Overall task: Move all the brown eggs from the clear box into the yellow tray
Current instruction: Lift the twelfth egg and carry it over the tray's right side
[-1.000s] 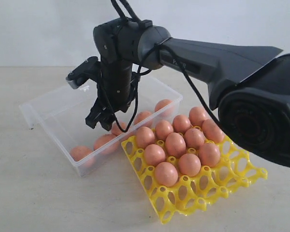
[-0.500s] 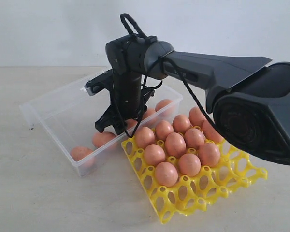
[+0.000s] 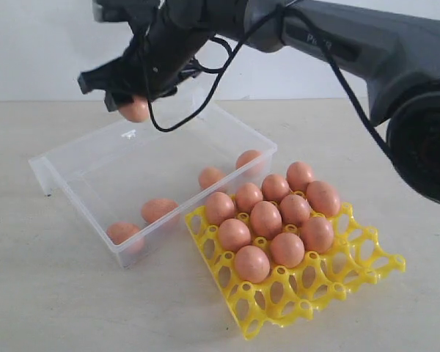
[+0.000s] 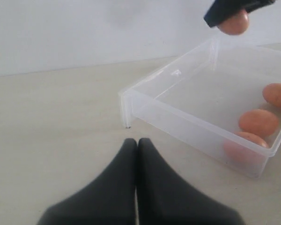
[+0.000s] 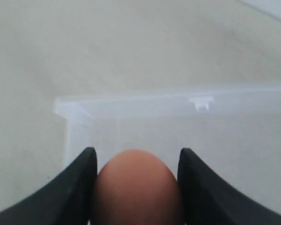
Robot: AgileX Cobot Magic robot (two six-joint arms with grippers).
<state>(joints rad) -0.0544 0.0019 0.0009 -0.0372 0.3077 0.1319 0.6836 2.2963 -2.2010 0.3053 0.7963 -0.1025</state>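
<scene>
Between right gripper (image 5: 136,187) fingers (image 5: 77,190): one smooth orange-brown oval egg (image 3: 136,110), clamped on both sides, hanging high over far wall of clear shallow plastic box (image 3: 125,169). Below fingers, in box: four more brown eggs (image 3: 159,210), much bare floor. Right of box, touching it: bright yellow lattice plastic tray (image 3: 367,265) with eleven brown eggs (image 3: 266,219), outer cups free. Left gripper (image 4: 136,178): fingers pressed together, empty, well away from box.
</scene>
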